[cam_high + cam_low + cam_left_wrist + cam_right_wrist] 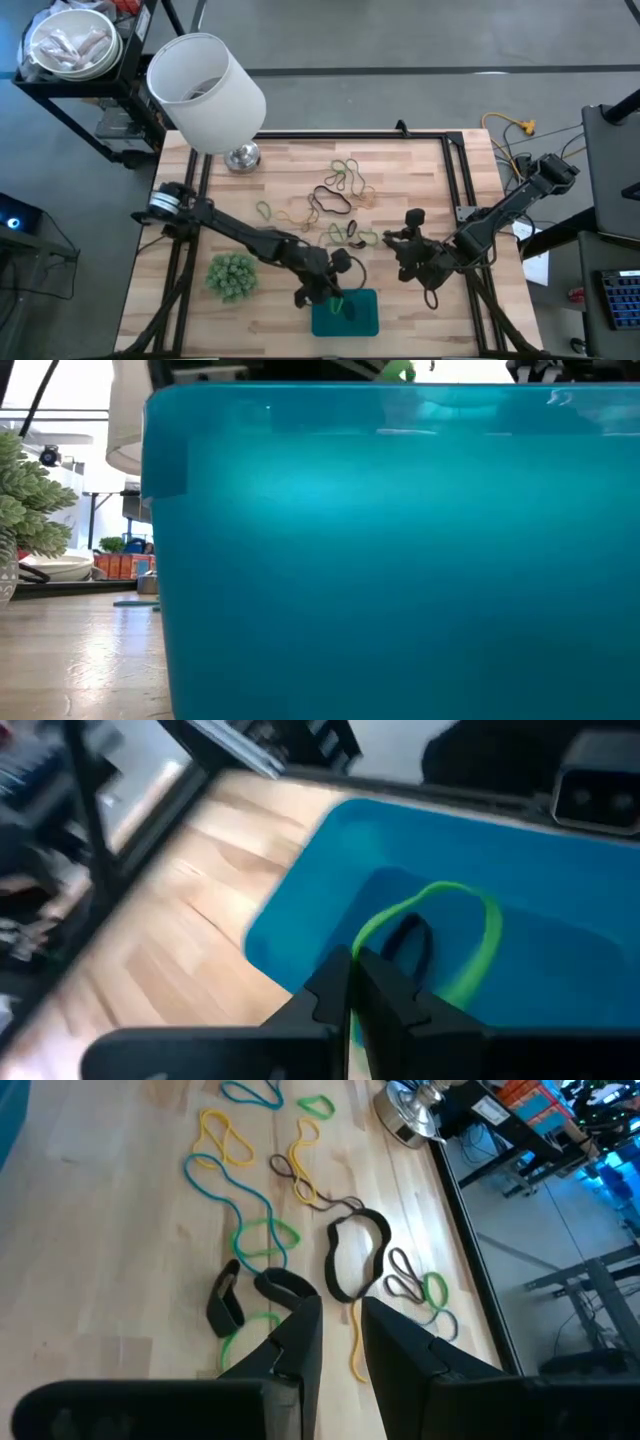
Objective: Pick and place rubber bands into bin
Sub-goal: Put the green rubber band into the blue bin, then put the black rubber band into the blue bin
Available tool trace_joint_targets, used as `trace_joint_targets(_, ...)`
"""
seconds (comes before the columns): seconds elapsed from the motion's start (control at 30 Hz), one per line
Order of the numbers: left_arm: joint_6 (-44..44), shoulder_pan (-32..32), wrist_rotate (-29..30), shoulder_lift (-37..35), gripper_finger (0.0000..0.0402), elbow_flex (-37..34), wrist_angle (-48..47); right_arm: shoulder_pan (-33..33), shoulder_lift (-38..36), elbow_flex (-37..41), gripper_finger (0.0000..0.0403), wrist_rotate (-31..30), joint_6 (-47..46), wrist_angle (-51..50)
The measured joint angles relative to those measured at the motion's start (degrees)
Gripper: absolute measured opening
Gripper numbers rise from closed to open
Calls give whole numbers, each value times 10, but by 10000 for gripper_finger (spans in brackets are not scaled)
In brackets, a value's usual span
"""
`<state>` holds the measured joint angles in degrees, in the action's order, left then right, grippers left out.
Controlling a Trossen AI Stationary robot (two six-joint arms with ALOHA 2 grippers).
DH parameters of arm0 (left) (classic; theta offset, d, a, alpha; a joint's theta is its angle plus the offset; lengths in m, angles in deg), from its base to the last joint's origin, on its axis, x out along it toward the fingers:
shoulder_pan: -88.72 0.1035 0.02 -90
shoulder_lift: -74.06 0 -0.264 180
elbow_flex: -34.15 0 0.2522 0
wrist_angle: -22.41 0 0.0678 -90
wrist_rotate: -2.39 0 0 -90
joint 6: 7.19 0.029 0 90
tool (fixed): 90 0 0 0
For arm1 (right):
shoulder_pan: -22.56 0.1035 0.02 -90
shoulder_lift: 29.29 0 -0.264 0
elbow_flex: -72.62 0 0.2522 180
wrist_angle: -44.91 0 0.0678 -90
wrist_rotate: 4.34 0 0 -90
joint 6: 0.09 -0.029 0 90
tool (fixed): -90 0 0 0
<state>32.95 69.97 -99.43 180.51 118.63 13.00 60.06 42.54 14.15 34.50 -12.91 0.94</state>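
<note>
High view: the left gripper (338, 297) sits over the near edge of the table (420, 190), directly above the teal bin (362, 322), with a green rubber band (339, 304) at its tip. The right gripper (408, 243) is well above the wood to the right of the bin, near the scattered rubber bands (340, 195) that lie across the middle of the table. A potted green plant (232, 274) rests left of the bin, and a lamp with a white shade stands at the far left corner.

Low view: the bin wall (400, 560) fills nearly the whole picture; a speck of green (398, 370) shows above its rim, probably the held band, though too little is visible to be certain.

Left wrist view: the fingers (385, 990) are pressed together on the green rubber band (470, 935), whose loop hangs over the bin's interior (560, 900). A dark band (410, 942) lies on the bin floor beneath it.

Right wrist view: the fingers (300, 1330) stand slightly parted, holding nothing, above loose bands, including a wide black one (350, 1255) and a yellow one (228, 1135).
</note>
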Motion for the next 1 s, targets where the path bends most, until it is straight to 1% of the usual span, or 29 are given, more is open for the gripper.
trace_joint_targets(0.1,-4,-3,-2,16,0,26,-31,0,-1,0,68,0,-3,-1)
trace_joint_targets(0.53,-8,-9,-3,14,4,18,-39,0,-1,0,68,0,-3,-1)
trace_joint_targets(0.63,-7,-9,-3,14,23,15,-38,0,-1,0,68,0,-3,-1)
trace_joint_targets(0.83,-7,-9,3,14,77,15,-30,0,-1,0,68,2,-10,0)
trace_joint_targets(1.0,-22,-9,7,13,102,16,-29,0,-1,4,68,35,-25,-1)
